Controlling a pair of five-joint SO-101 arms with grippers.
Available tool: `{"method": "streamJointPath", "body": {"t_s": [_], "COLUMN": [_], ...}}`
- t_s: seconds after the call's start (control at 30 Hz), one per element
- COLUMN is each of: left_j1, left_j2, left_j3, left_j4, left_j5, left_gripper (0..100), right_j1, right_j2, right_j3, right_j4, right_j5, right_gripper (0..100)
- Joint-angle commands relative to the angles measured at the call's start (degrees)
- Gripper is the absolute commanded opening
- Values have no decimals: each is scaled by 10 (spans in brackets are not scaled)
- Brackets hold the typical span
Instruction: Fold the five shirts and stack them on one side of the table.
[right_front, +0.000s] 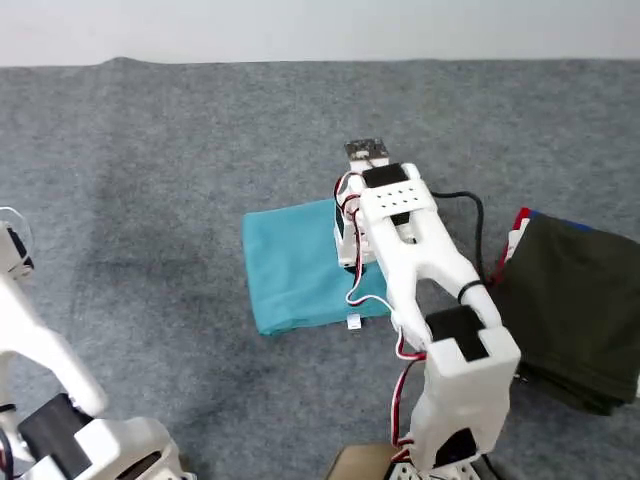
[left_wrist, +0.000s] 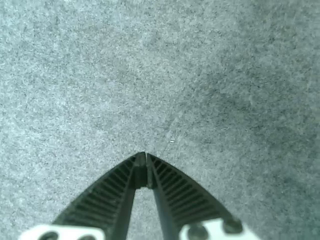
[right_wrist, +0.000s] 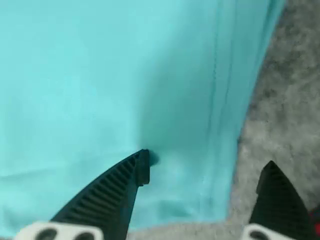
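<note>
Far left first: the L arm (right_front: 45, 350) sits at the near edge of the table (right_front: 150, 150). We see the L gripper (left_wrist: 145, 156) w/ its jaws closed tip to tip and nothing between them, just bare grey felt under and ahead of the tips. We read that as parked out of the way, since no cloth lies near it. Next over, the teal shirt (right_front: 295, 265) lies flat as a folded rectangle, and the R arm (right_front: 420, 250) stretches out over the part nearest the pile. The R gripper (right_wrist: 206, 167) is spread wide and has hold of nothing. One finger (right_wrist: 120, 190) presses its tip into the teal cloth, leaving a small dent, while the other finger (right_wrist: 272, 200) hangs just past the shirt's folded edge, over felt. So the edge runs btw the two fingers, which is prob. the point: straddle the edge, close, and pinch all layers at once. Beyond that outer finger, further right and apart from the teal shirt, is the stack (right_front: 575, 300), a dark shirt on top w/ red, white and blue edges peeking out under it. We can't count the layers for sure. We judge teal is the last one, folded but not yet on the stack. A shallow pinch could let the fold fall open.
</note>
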Motion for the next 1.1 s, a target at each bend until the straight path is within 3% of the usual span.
{"method": "streamJointPath", "body": {"t_s": [0.0,0.23,0.43,0.6,0.83,1.07], "left_j1": [1,1,3,3,4,4], "left_j2": [-25,-25,-25,-25,-25,-25], "left_j3": [-1,-1,-1,-1,-1,-1], "left_j4": [5,5,5,5,3,2], "left_j5": [-2,-2,1,1,2,3], "left_gripper": [5,5,5,5,5,5], "right_j1": [1,-1,0,21,78,84], "right_j2": [17,45,44,33,-30,-32], "right_j3": [-5,-5,-5,-5,-5,-83], "right_j4": [-31,-35,-36,-21,-48,-113], "right_j5": [8,8,79,135,320,513], "right_gripper": [351,325,24,6,9,9]}}
